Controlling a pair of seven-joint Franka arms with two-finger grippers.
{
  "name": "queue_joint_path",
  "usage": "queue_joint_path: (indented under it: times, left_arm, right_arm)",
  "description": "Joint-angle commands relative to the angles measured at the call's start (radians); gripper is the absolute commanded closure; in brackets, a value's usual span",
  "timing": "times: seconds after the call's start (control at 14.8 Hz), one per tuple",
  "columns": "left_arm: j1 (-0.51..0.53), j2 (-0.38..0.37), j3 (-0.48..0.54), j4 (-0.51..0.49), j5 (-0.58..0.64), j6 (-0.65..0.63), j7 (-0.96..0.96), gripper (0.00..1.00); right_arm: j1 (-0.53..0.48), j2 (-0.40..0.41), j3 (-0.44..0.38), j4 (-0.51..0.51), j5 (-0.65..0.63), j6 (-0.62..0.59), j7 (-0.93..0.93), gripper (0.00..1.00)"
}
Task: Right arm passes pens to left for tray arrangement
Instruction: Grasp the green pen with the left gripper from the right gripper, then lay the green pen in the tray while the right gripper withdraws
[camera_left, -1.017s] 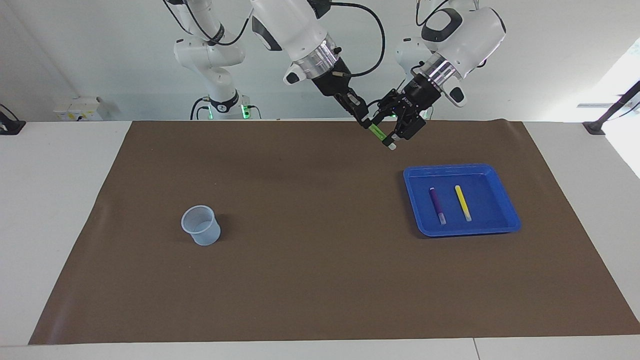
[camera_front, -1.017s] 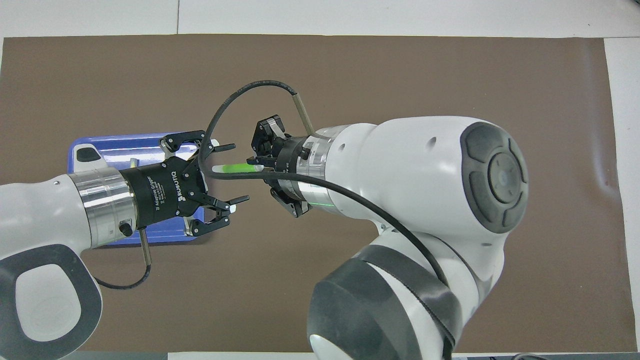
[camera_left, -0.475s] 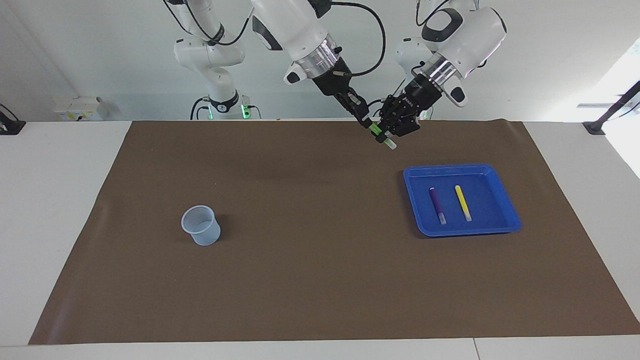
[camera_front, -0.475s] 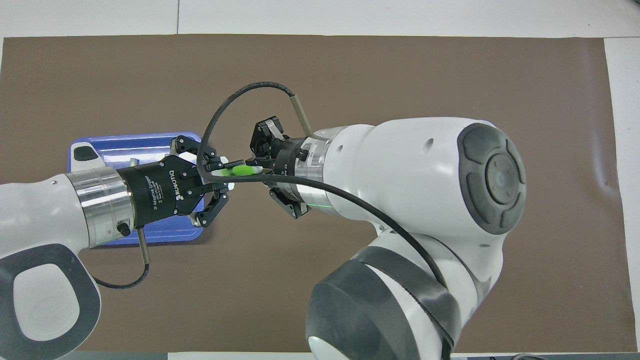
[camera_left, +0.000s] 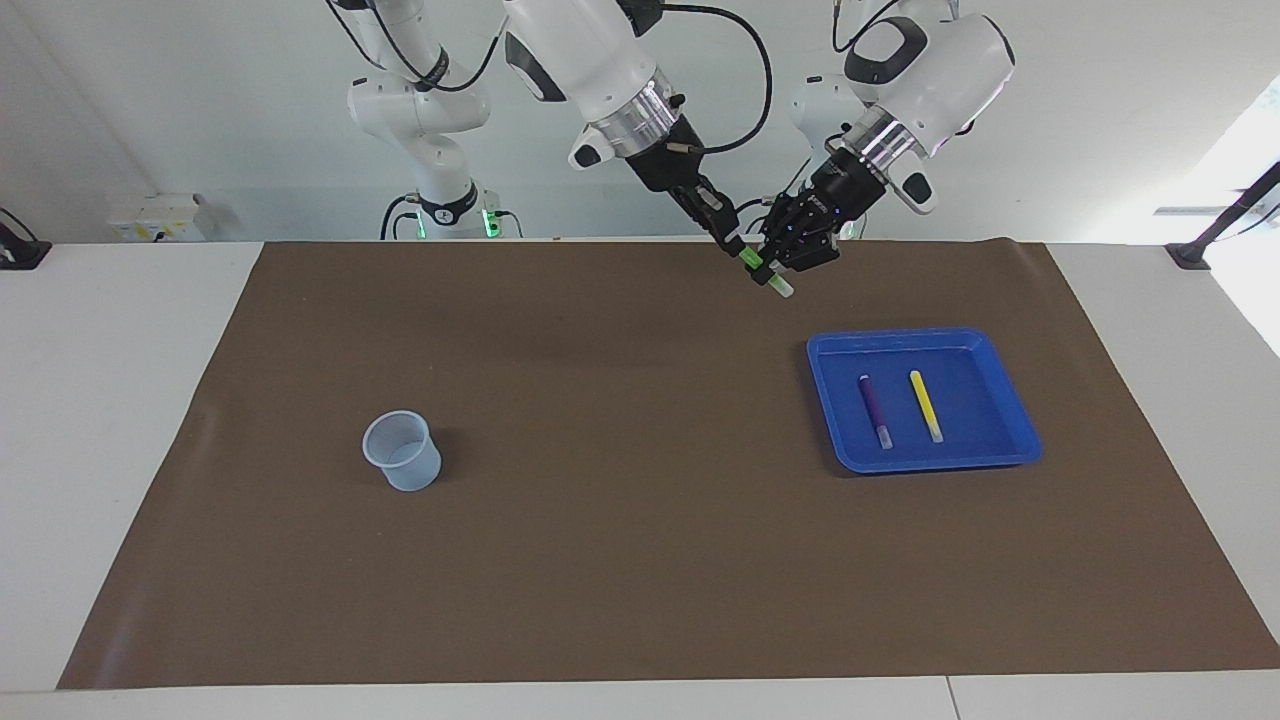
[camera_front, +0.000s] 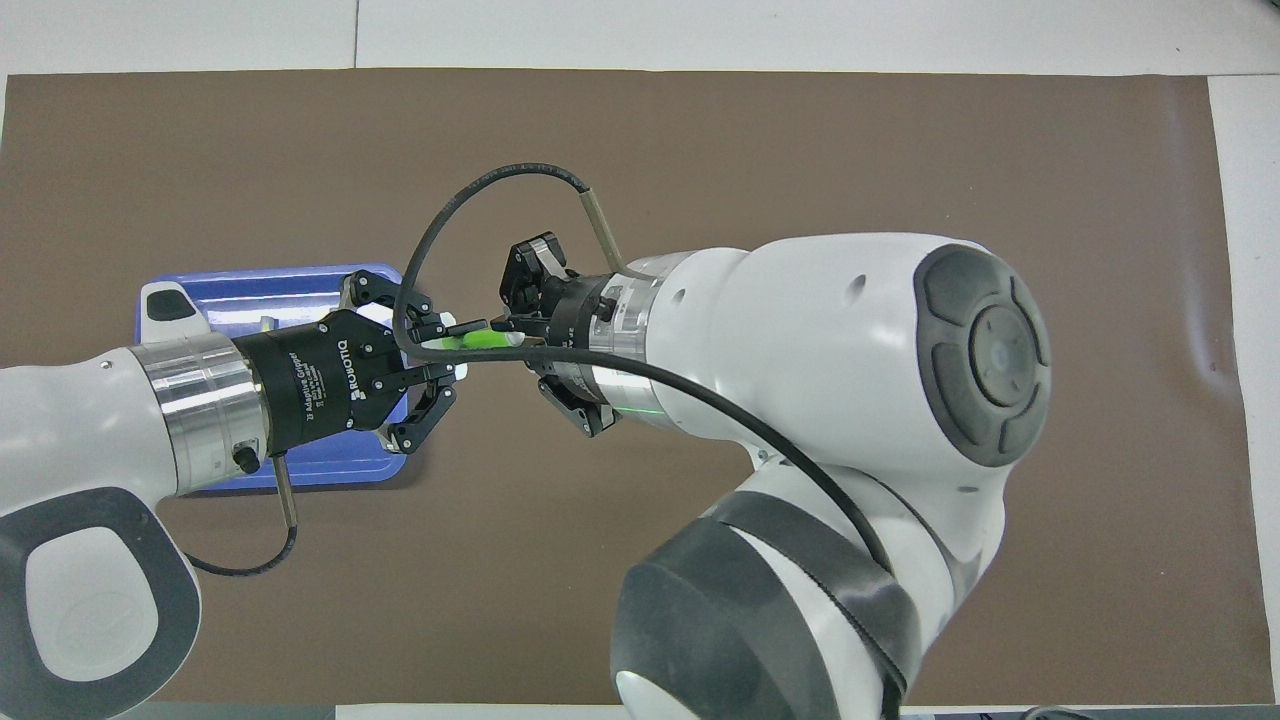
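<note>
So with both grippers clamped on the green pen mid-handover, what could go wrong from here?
1. The left gripper and right gripper both grip the short green pen close together; if either arm moves before the right releases, the pen may twist or slip.
2. The pen hangs over bare mat, not the blue tray; dropped, it would likely land outside it.
3. The purple pen and yellow pen already lie in the tray; a careless placement could knock them.
</note>
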Motion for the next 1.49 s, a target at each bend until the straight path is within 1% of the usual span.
queue_joint_path:
  times: [0.0, 0.07, 0.14, 0.27, 0.34, 0.47, 0.54, 0.68, 0.75, 0.88, 0.95, 1.02, 1.15, 1.29, 1.42]
  left_arm:
    - [-0.003, -0.007, 0.011, -0.012, -0.023, 0.016, 0.011, 1.00]
    - [-0.002, -0.007, 0.014, -0.012, -0.023, 0.018, 0.011, 1.00]
    - [0.006, -0.007, 0.017, -0.012, -0.023, 0.018, 0.019, 1.00]
    - [0.056, -0.005, 0.019, -0.012, -0.021, -0.016, 0.101, 1.00]
    - [0.092, 0.001, 0.019, -0.012, -0.015, -0.061, 0.161, 1.00]
    - [0.222, 0.022, 0.019, 0.008, -0.004, -0.204, 0.355, 1.00]
    - [0.269, 0.048, 0.019, 0.011, 0.029, -0.255, 0.461, 1.00]
    - [0.319, 0.090, 0.020, 0.031, 0.176, -0.321, 0.623, 1.00]
    - [0.351, 0.113, 0.020, 0.052, 0.253, -0.367, 0.727, 1.00]
    - [0.429, 0.154, 0.020, 0.072, 0.348, -0.427, 0.940, 1.00]
    - [0.460, 0.185, 0.020, 0.078, 0.403, -0.436, 1.040, 1.00]
    - [0.468, 0.221, 0.020, 0.082, 0.496, -0.424, 1.157, 1.00]
    - [0.474, 0.287, 0.020, 0.086, 0.625, -0.364, 1.310, 1.00]
    - [0.494, 0.340, 0.020, 0.092, 0.699, -0.317, 1.440, 1.00]
    - [0.505, 0.376, 0.020, 0.094, 0.747, -0.268, 1.536, 1.00]
  right_arm:
    - [-0.010, 0.013, 0.007, 0.011, -0.010, -0.001, -0.035, 0.08]
    - [-0.015, 0.011, 0.004, 0.005, -0.040, -0.013, -0.069, 0.00]
    - [-0.021, 0.008, -0.006, 0.000, -0.067, -0.030, -0.110, 0.00]
    - [-0.021, -0.005, -0.061, -0.012, -0.087, -0.107, -0.246, 0.00]
    - [-0.021, -0.031, -0.084, -0.037, -0.102, -0.133, -0.323, 0.00]
    - [-0.021, -0.097, -0.150, -0.128, -0.134, -0.158, -0.516, 0.00]
    - [-0.021, -0.113, -0.179, -0.155, -0.136, -0.167, -0.602, 0.00]
    - [-0.021, -0.122, -0.233, -0.173, -0.139, -0.196, -0.763, 0.00]
    - [-0.021, -0.127, -0.258, -0.182, -0.154, -0.208, -0.837, 0.00]
    - [-0.021, -0.131, -0.310, -0.193, -0.206, -0.216, -0.963, 0.00]
    - [-0.021, -0.137, -0.333, -0.208, -0.225, -0.220, -1.004, 0.00]
    - [-0.021, -0.150, -0.366, -0.231, -0.249, -0.222, -1.034, 0.00]
    - [-0.021, -0.156, -0.426, -0.255, -0.286, -0.224, -1.100, 0.00]
    - [-0.021, -0.154, -0.501, -0.245, -0.326, -0.248, -1.214, 0.00]
    - [-0.021, -0.154, -0.575, -0.238, -0.361, -0.250, -1.365, 0.00]
